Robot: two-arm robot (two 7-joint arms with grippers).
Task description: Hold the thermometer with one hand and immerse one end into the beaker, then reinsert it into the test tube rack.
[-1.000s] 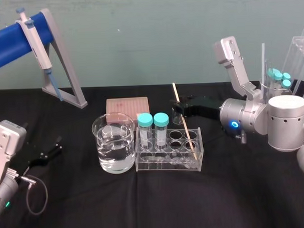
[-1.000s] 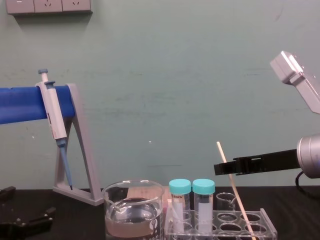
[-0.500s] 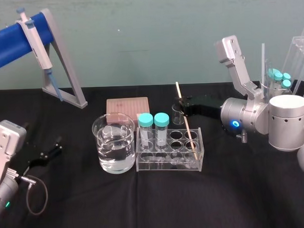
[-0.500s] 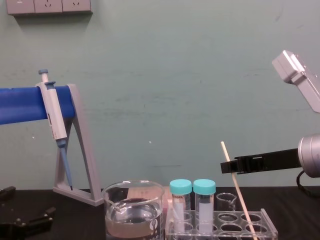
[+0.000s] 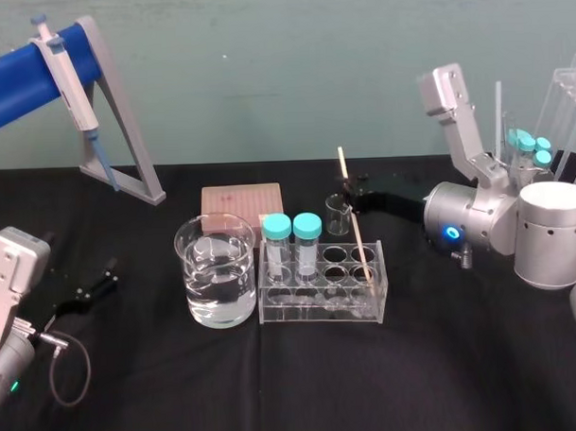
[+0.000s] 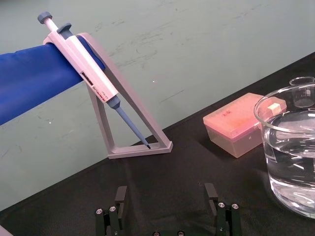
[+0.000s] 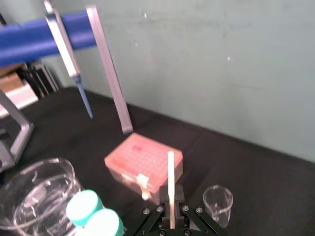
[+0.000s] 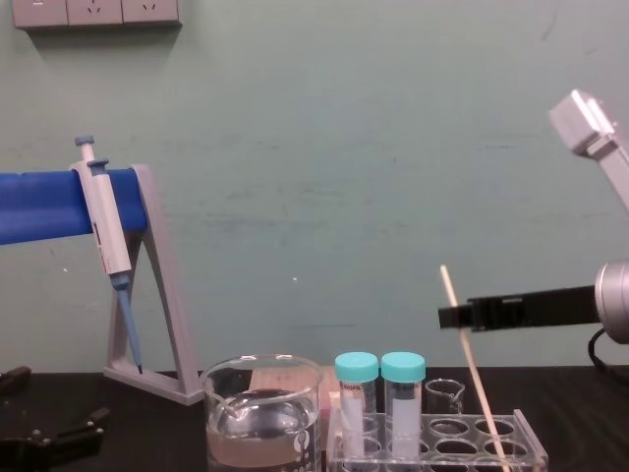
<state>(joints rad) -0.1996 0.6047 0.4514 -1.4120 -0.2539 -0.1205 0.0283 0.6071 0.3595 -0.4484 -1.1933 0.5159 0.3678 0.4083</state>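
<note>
Bench [image 5: 275, 396]: black-covered surface before a pale green wall; carries every item listed here.

Pipette stand [image 5: 126, 136]: grey angled frame with a blue crossbar, at the back left. A grey-and-blue pipette [image 5: 67, 77] hangs on the bar, tip down.

Right gripper [image 5: 354, 195]: black, on a silver arm with a lit blue ring [image 5: 447, 235]. It reaches in level from the right, above the rear right part of the rack. Its fingers [image 8: 501, 312] are pressed together on the thermometer, pinching its upper part.

Left gripper [image 5: 90, 287]: low over the bench at the left edge, well apart from the glassware, idle. Its fingers [image 6: 120, 196] are spread wide.

Beaker [image 5: 215, 275]: wide clear glass with a pouring lip, partly filled with clear liquid. It stands just beside the rack's left end.

Test tube rack [image 5: 321, 304]: low clear plastic block with two rows of round holes, at the centre of the bench.

Tip box [image 5: 241, 200]: pink, rectangular, behind the beaker.

Capped tubes [image 5: 276, 240]: two, with teal caps, upright side by side in the rack's left-hand holes.

Small beaker [image 5: 337, 217]: clear glass, just behind the rack, below the right gripper.

Thermometer [image 5: 357, 227]: thin cream-white rod. Its lower end sits in a hole at the rack's right end; which row cannot be told. The shaft is tilted, its top leaning left and rising above the fingers. The capped tubes stand between it and the beaker.
</note>
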